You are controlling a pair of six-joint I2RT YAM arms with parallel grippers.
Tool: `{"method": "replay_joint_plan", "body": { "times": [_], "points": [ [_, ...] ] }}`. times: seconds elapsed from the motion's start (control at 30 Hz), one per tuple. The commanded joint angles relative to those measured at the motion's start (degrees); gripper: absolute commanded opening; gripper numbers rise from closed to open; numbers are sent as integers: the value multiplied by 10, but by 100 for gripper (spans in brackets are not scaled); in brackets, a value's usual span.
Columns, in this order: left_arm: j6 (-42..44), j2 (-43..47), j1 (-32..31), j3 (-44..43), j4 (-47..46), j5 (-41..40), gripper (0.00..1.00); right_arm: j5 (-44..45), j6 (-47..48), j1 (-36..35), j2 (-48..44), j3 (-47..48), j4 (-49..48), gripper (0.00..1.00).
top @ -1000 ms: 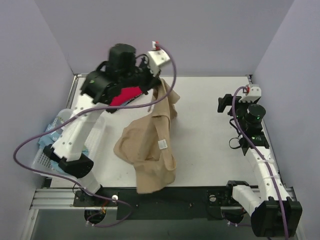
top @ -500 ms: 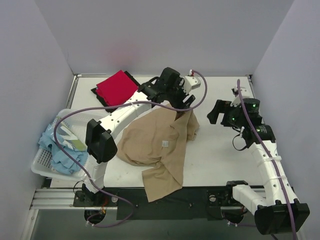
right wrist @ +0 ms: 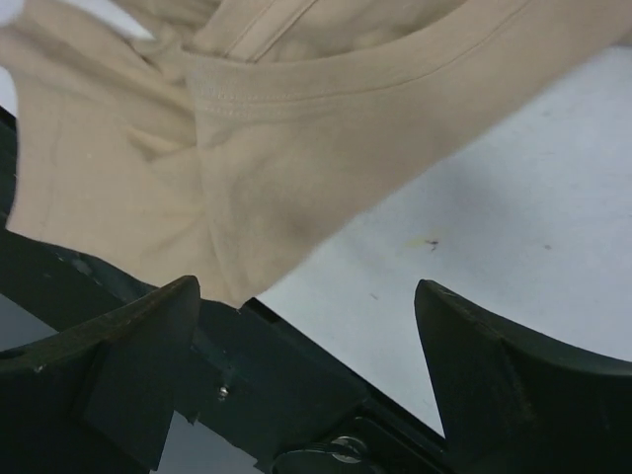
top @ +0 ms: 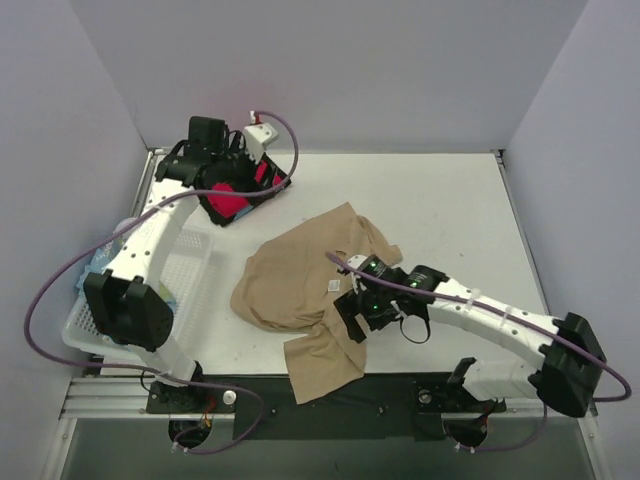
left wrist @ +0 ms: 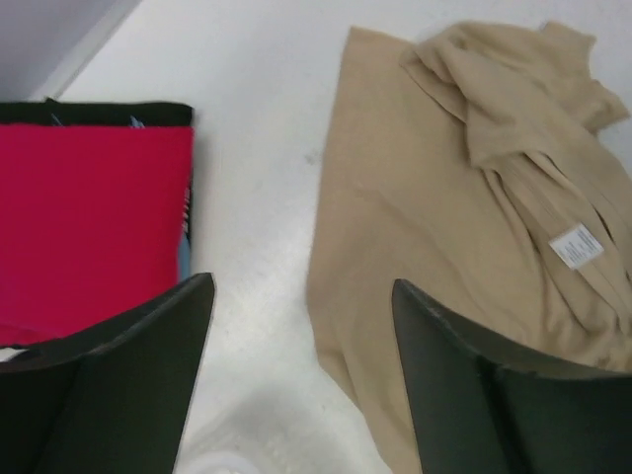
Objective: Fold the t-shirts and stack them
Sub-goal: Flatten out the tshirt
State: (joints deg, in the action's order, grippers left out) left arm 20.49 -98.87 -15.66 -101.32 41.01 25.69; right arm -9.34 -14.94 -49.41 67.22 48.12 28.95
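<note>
On the table: tan t-shirt crumpled, no longer lifted.
Left pincer: apart, empty, withdrawn beside red t-shirt.
Right pincer: apart, arrived over tan hem; gripping likely next.

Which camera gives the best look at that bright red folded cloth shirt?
The left wrist view: the bright red folded shirt fills its left side in plain sight. The top view shows only patches behind the left arm; the right wrist view misses it.
</note>
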Motion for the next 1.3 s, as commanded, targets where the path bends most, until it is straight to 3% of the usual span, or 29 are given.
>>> {"method": "replay_joint_plan", "body": {
  "times": [0.0, 0.07, 0.27, 0.33, 0.37, 0.5, 0.6, 0.7, 0.73, 0.77, 0.83, 0.97, 1.03, 1.07, 1.1, 1.13, 1.27],
  "points": [
    [137, 94, 2, 91, 92, 48, 72, 20, 13, -61, 99, 18, 23, 83],
    [157, 116, 17, 138, 116, 47, 62, 17, 23, -69, 137, 24, 17, 82],
    [215, 170, 37, 267, 144, 55, 61, -32, 40, -66, 219, 22, -13, 81],
    [235, 177, 34, 300, 143, 52, 62, -36, 36, -62, 236, 22, -13, 64],
    [253, 179, 32, 313, 143, 50, 62, -38, 33, -54, 239, 22, -13, 44],
    [334, 187, 13, 370, 156, 44, 66, -44, 4, 14, 196, 16, -5, 0],
    [372, 188, -19, 419, 140, 20, 69, -76, -11, 79, 143, 19, -1, 0],
    [358, 176, -76, 468, 82, -39, 73, -111, -4, 128, 95, 43, 3, 0],
    [356, 173, -88, 490, 46, -66, 76, -117, 1, 141, 91, 50, 8, 0],
    [351, 165, -109, 501, 29, -80, 85, -126, 2, 147, 85, 58, 12, 0],
    [339, 154, -133, 532, -27, -118, 86, -137, 4, 165, 78, 68, 21, 0],
    [337, 125, -141, 555, -54, -161, 85, -151, 1, 222, 55, 94, 41, 0],
    [339, 116, -141, 557, -52, -191, 69, -169, -1, 268, 35, 119, 44, 0],
    [337, 111, -141, 554, -50, -204, 39, -176, -1, 300, 31, 146, 44, 0],
    [327, 111, -141, 536, -44, -216, 15, -187, -2, 317, 25, 161, 48, 0],
    [302, 111, -138, 517, -38, -241, 0, -190, -1, 345, 24, 200, 52, 0],
    [244, 141, -99, 337, 39, -231, 0, -205, -2, 416, 43, 356, 66, 0]
  ]
}}
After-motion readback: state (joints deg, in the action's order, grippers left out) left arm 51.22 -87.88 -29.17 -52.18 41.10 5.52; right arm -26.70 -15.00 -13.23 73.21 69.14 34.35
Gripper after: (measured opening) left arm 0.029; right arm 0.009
